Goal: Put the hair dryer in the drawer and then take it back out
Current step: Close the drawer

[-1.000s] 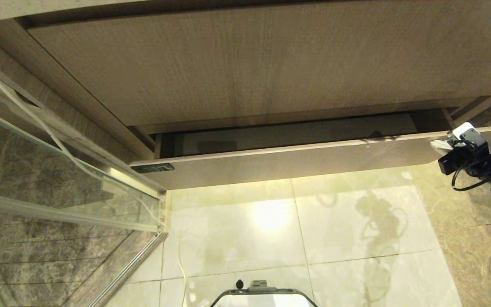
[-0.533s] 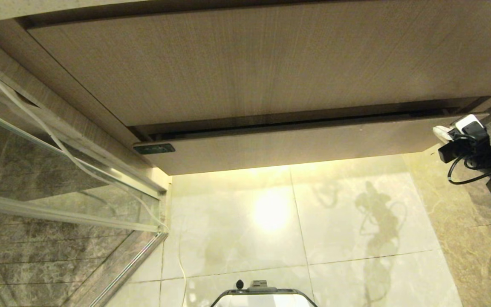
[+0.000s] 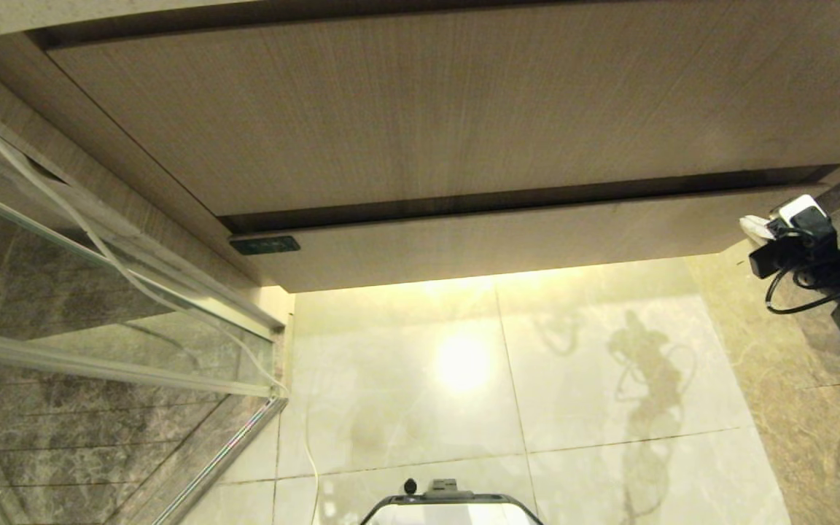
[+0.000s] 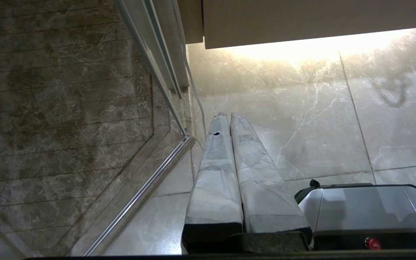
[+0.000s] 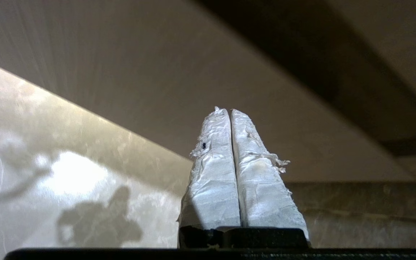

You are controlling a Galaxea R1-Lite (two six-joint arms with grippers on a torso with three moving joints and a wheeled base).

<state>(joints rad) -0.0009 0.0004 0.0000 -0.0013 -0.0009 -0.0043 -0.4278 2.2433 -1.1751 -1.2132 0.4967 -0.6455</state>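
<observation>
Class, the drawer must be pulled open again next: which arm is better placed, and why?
Right. The right end effector, shut, sits at the drawer front's right end; the left end effector hangs low over the floor tiles.

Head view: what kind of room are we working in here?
Most likely a bathroom: a wood vanity with a wide drawer hangs over glossy marble floor tiles, and a glass shower screen with a metal frame stands on the left.

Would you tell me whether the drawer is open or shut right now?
Shut: the drawer front sits flush under the panel, with no interior showing.
</observation>
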